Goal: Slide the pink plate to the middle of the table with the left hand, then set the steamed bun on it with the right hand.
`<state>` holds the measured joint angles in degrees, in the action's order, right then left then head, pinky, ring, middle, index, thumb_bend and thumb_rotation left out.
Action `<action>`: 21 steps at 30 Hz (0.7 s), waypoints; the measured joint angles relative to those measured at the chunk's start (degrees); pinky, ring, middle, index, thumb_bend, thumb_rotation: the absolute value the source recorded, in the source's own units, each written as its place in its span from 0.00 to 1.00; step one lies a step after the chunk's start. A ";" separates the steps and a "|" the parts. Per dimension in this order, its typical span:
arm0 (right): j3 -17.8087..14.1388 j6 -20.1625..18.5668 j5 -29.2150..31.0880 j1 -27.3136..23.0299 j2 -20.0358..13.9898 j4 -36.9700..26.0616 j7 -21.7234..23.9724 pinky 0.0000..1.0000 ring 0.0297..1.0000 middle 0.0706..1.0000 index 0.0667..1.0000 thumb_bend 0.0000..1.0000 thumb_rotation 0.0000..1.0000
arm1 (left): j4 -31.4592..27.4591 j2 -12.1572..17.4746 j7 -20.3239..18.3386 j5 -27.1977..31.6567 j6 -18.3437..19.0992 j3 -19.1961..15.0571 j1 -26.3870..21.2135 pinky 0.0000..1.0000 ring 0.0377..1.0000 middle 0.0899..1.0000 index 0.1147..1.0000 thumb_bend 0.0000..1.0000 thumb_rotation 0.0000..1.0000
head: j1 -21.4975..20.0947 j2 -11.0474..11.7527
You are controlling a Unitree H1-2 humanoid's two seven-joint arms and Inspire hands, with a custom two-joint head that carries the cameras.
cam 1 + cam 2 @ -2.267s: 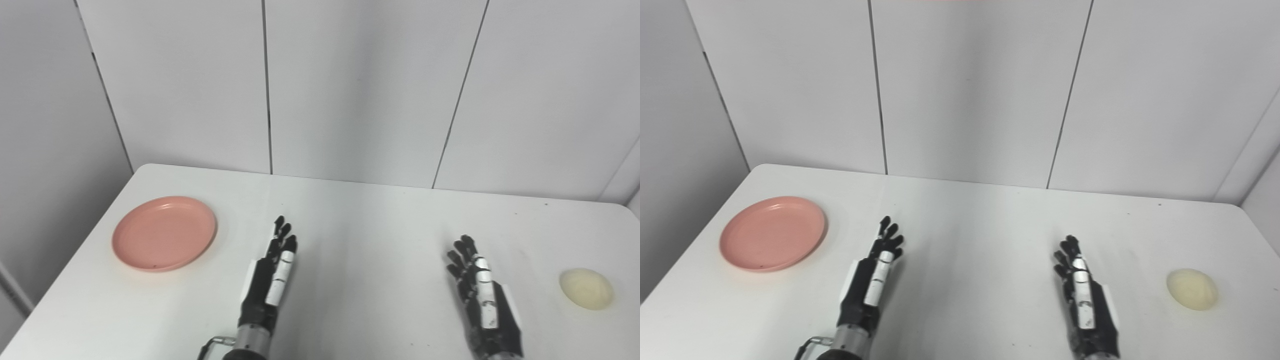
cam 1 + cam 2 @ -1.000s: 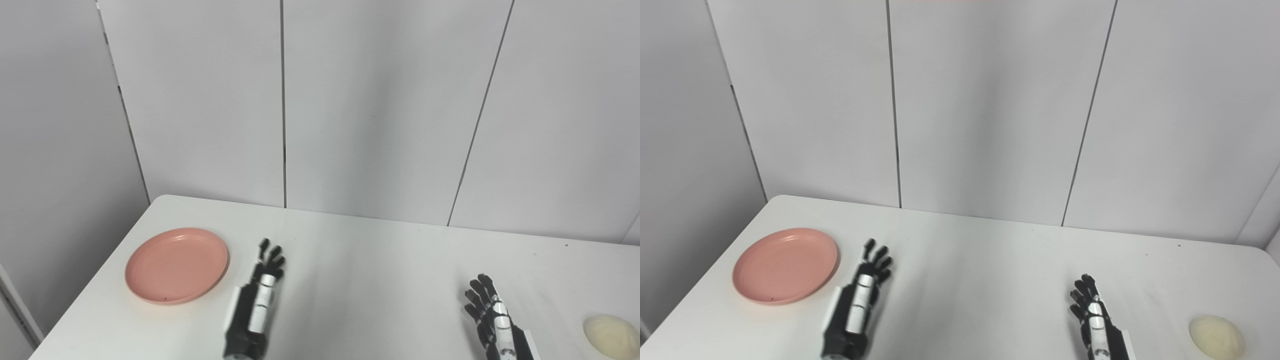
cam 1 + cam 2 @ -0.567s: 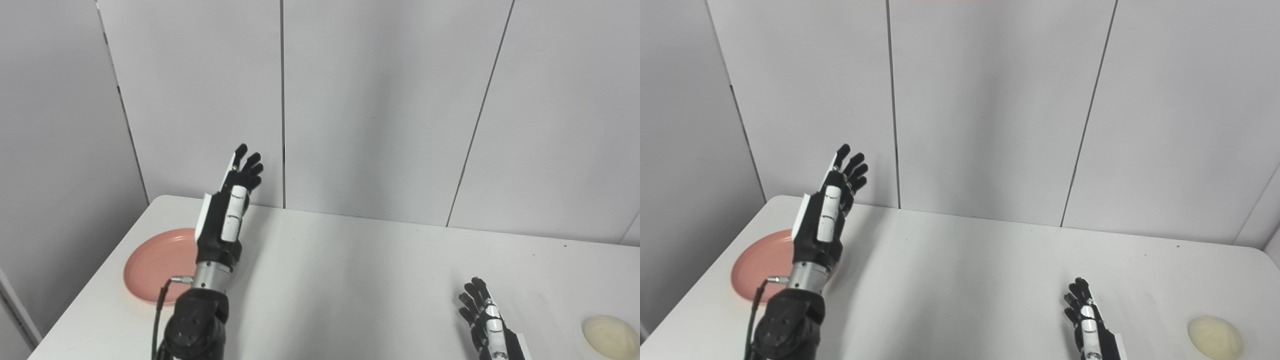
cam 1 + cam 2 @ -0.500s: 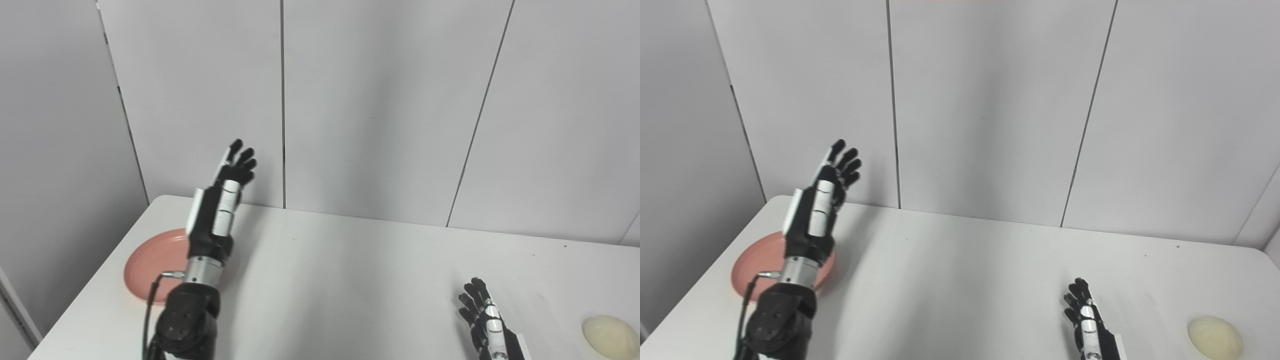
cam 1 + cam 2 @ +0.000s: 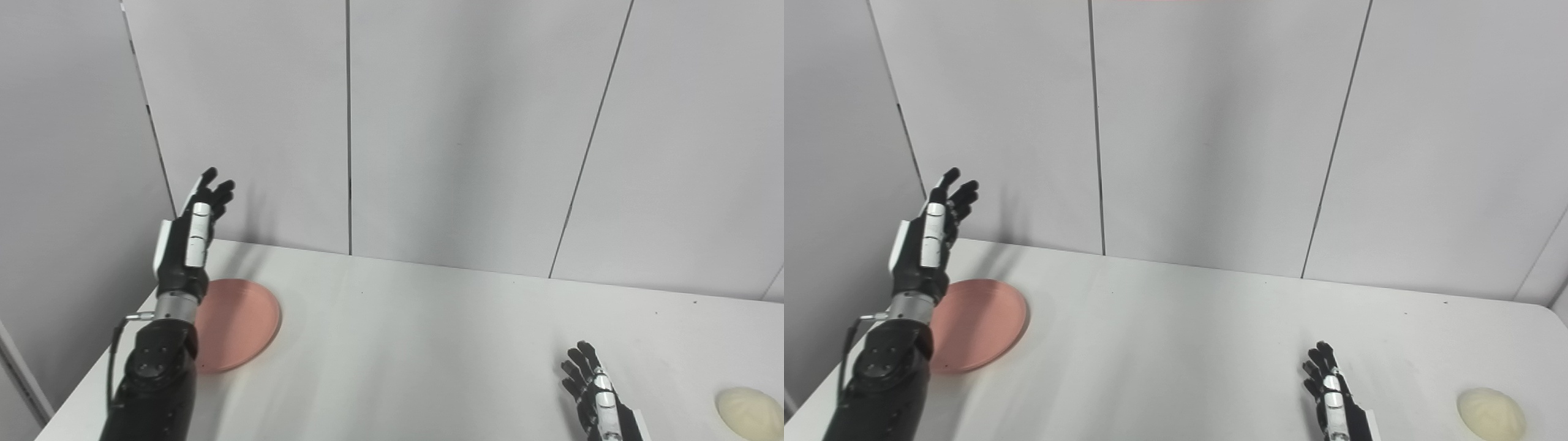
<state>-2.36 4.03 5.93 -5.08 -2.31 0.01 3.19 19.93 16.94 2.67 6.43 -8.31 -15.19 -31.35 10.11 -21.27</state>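
Neither of the 2 steps looked done: the pink plate (image 5: 239, 324) sat just below the raised, empty, spread left hand (image 5: 187, 236), untouched. The steamed bun (image 5: 750, 405) lay right of the resting right hand (image 5: 597, 401), likewise released.

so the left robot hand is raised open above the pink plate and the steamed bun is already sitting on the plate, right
Not quite. The left robot hand is raised open above the pink plate, but the steamed bun is not on it: the right eye view shows it on the table at the far right, beyond the right robot hand.
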 measured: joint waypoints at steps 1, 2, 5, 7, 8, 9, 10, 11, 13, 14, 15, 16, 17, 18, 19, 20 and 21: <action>-0.01 -0.01 -0.01 0.00 -0.02 0.00 0.00 0.94 0.92 0.93 0.94 0.53 1.00 | 1.34 0.75 -0.27 0.68 -0.45 -0.47 -0.22 0.93 0.89 0.85 0.90 0.76 1.00 | 0.00 0.00; -0.01 -0.01 -0.02 0.02 -0.03 0.00 0.00 0.94 0.92 0.93 0.94 0.53 1.00 | 2.12 1.27 -0.51 0.99 -0.65 -0.90 -0.36 0.93 0.89 0.85 0.90 0.76 1.00 | 0.00 0.00; 0.01 -0.15 -0.11 0.05 -0.08 -0.04 0.00 0.94 0.92 0.93 0.93 0.53 1.00 | 6.73 3.17 -2.06 2.10 -3.18 -1.12 -1.48 0.90 0.88 0.83 0.89 0.76 1.00 | 0.00 0.09; 0.06 -0.18 -0.10 0.03 -0.06 -0.04 0.00 0.94 0.92 0.93 0.94 0.52 1.00 | 9.98 4.69 -2.99 2.19 -4.46 -1.33 -2.33 0.91 0.87 0.81 0.88 0.79 1.00 | -0.09 0.09; 0.07 -0.18 -0.11 0.03 -0.06 -0.05 -0.01 0.94 0.92 0.93 0.94 0.52 1.00 | 11.19 5.16 -3.15 2.37 -5.11 -1.48 -2.69 0.92 0.86 0.82 0.89 0.81 1.00 | -0.17 0.00; 0.07 -0.18 -0.11 0.04 -0.07 -0.07 0.00 0.94 0.92 0.93 0.94 0.52 1.00 | 12.66 5.50 -3.25 2.46 -6.21 -1.56 -3.08 0.92 0.86 0.83 0.90 0.81 1.00 | -0.18 0.00; 0.07 -0.18 -0.13 0.04 -0.07 -0.06 0.00 0.93 0.92 0.93 0.93 0.52 1.00 | 14.61 5.84 -3.28 2.61 -7.08 -1.66 -3.59 0.91 0.86 0.83 0.90 0.82 1.00 | -0.18 -0.09; 0.08 -0.18 -0.18 0.04 -0.07 -0.06 -0.01 0.93 0.92 0.93 0.93 0.52 1.00 | 17.23 6.20 -3.30 2.66 -8.32 -1.69 -4.12 0.91 0.85 0.83 0.90 0.82 1.00 | -0.18 -0.09; 0.07 -0.20 -0.14 0.06 -0.07 -0.08 0.00 0.94 0.92 0.93 0.94 0.52 1.00 | 20.67 6.50 -3.40 3.14 -9.92 -1.82 -4.59 0.94 0.88 0.85 0.92 0.81 1.00 | -0.09 -0.26; 0.05 -0.25 -0.09 0.06 -0.09 -0.11 0.01 0.94 0.93 0.93 0.94 0.51 1.00 | 22.84 6.61 -3.43 3.28 -10.40 -1.85 -4.93 0.95 0.88 0.85 0.92 0.80 1.00 | -0.09 -0.26; 0.05 -0.32 -0.04 0.04 -0.09 -0.10 0.02 0.95 0.93 0.93 0.94 0.51 1.00 | 24.33 6.71 -3.37 3.30 -10.77 -1.92 -5.06 0.95 0.89 0.85 0.92 0.79 1.00 | -0.09 -0.35; 0.03 -0.48 0.05 0.04 -0.09 -0.10 0.02 0.95 0.93 0.93 0.94 0.51 1.00 | 25.90 6.81 -3.37 3.32 -11.08 -1.92 -5.16 0.95 0.90 0.85 0.92 0.78 1.00 | -0.09 -0.35; 0.04 -0.70 0.09 0.04 -0.12 -0.11 0.04 0.95 0.93 0.93 0.94 0.51 1.00 | 27.18 6.86 -3.37 3.32 -11.25 -1.91 -5.20 0.94 0.89 0.85 0.92 0.77 1.00 | -0.17 -0.35; 0.04 -0.83 0.17 0.03 -0.14 -0.11 0.06 0.95 0.92 0.93 0.94 0.51 1.00 | 28.35 6.88 -3.43 3.37 -11.67 -1.92 -5.23 0.94 0.89 0.84 0.92 0.76 1.00 | -0.18 -0.35; 0.04 -0.85 0.22 0.03 -0.17 -0.11 0.07 0.95 0.92 0.93 0.94 0.51 1.00 | 29.81 6.92 -3.55 3.42 -12.48 -1.97 -5.42 0.93 0.88 0.84 0.92 0.76 1.00 | -0.18 -0.35; 0.04 -0.85 0.28 0.02 -0.19 -0.11 0.10 0.94 0.92 0.93 0.94 0.51 1.00 | 30.78 7.01 -3.87 3.70 -13.02 -2.07 -5.49 0.91 0.87 0.83 0.91 0.76 1.00 | -0.09 -0.53; 0.04 -0.85 0.30 0.01 -0.20 -0.11 0.10 0.94 0.92 0.93 0.94 0.51 1.00 | 31.24 7.08 -4.32 3.99 -13.21 -2.16 -5.53 0.89 0.87 0.83 0.91 0.76 1.00 | -0.09 -0.53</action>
<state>-2.33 3.18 6.22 -5.07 -2.52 -0.10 3.29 51.17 24.03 -1.66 10.42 -21.51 -17.35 -36.88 10.02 -21.80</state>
